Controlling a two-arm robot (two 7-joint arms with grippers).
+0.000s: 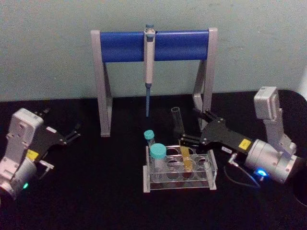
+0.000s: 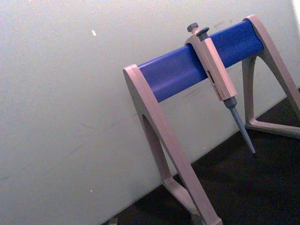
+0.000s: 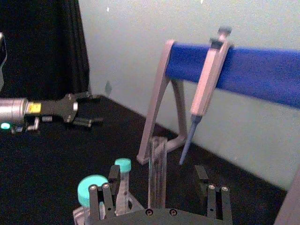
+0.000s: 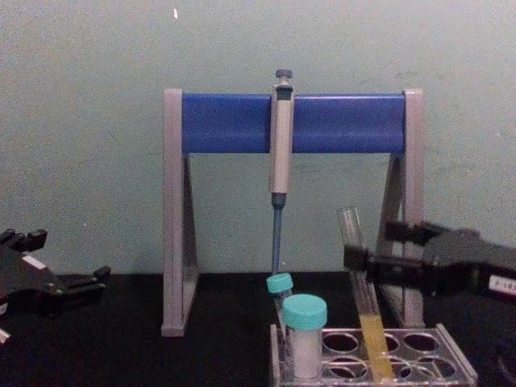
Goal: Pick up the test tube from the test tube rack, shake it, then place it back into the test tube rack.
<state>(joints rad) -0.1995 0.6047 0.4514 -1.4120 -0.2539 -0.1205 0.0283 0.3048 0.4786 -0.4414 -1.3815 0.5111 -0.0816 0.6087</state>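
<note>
Black tabletop (image 1: 96,191) is set against a pale green wall (image 1: 48,48), w/ a grey-and-blue pipette stand (image 1: 153,45) at the back and a pipette (image 1: 149,72) hung on its bar.

Test tube rack (image 1: 211,165), clear plastic, is placed front-centre, just ahead of the stand. Test tube (image 1: 181,139) is seated in a rack hole on the right side, tilted back-left, w/ yellow-orange liquid in its lower part; the open top is seen well above the rack. A wide teal-capped vial (image 1: 158,155) and a slim teal-capped tube (image 1: 149,139) are held in the rack's left holes.

Right gripper (image 1: 188,127) is reached in from the right at mid-tube height. Its jaws are spread wide, one finger on each side of the glass, w/ gaps visible in the right wrist view; nothing is gripped. In the chest view the near finger (image 4: 375,260) is seen crossing the tube just above the liquid.

Left gripper (image 1: 74,133) is parked low on the left, well apart from the rack, fingers parted and nothing held between them.
</note>
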